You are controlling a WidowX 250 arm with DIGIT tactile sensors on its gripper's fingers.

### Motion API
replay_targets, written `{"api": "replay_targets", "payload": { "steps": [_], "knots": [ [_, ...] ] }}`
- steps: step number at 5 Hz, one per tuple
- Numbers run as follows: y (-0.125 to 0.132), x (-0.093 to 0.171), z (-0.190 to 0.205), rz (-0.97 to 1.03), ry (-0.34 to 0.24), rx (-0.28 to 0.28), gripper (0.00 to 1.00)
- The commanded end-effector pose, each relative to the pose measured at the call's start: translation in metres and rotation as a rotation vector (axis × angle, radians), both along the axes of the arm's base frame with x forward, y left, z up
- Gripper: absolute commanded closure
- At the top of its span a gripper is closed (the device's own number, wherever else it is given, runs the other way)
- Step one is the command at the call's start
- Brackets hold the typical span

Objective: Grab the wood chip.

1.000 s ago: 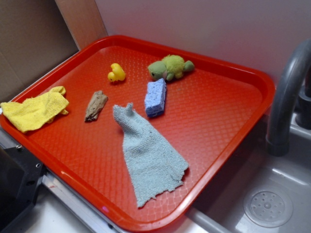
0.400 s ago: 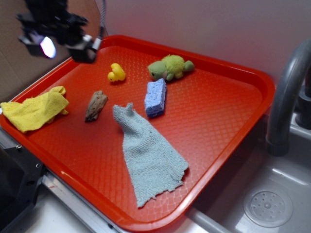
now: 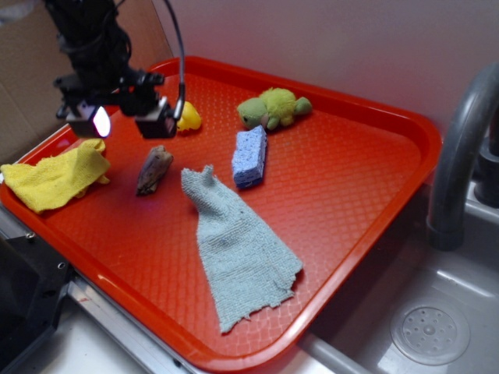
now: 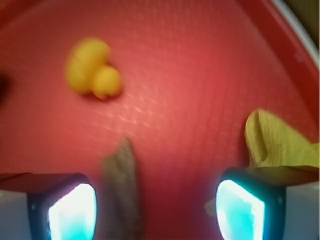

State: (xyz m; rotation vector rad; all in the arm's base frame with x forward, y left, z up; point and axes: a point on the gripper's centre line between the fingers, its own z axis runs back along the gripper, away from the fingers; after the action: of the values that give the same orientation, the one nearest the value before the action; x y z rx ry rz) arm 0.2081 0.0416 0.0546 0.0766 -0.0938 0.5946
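A: Wood chip (image 3: 153, 170) — rough, brown-grey, elongated, jagged ends — lies flat on the dimpled red tray (image 3: 351, 179), between the yellow cloth (image 3: 56, 177) and the knitted grey cloth (image 3: 238, 249).

B: Long axis?

A: Runs from the tray's near-left edge toward the rubber duck (image 3: 188, 117), which is partly hidden by the gripper (image 3: 125, 121). Wrist view is blurred.

B: Jaws?

A: Spread wide, above the chip, holding nothing.
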Motion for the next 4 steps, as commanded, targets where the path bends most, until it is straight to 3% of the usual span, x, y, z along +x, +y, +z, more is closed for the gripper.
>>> {"api": "replay_targets", "payload": {
  "steps": [1,3,4],
  "knots": [
    [0.006,0.001,-0.022,-0.143,-0.01,-0.065,0.0],
    [-0.006,-0.003,-0.05,-0.194,0.043,-0.053,0.0],
    [-0.017,-0.011,-0.047,-0.23,0.037,-0.076,0.0]
  ]
}}
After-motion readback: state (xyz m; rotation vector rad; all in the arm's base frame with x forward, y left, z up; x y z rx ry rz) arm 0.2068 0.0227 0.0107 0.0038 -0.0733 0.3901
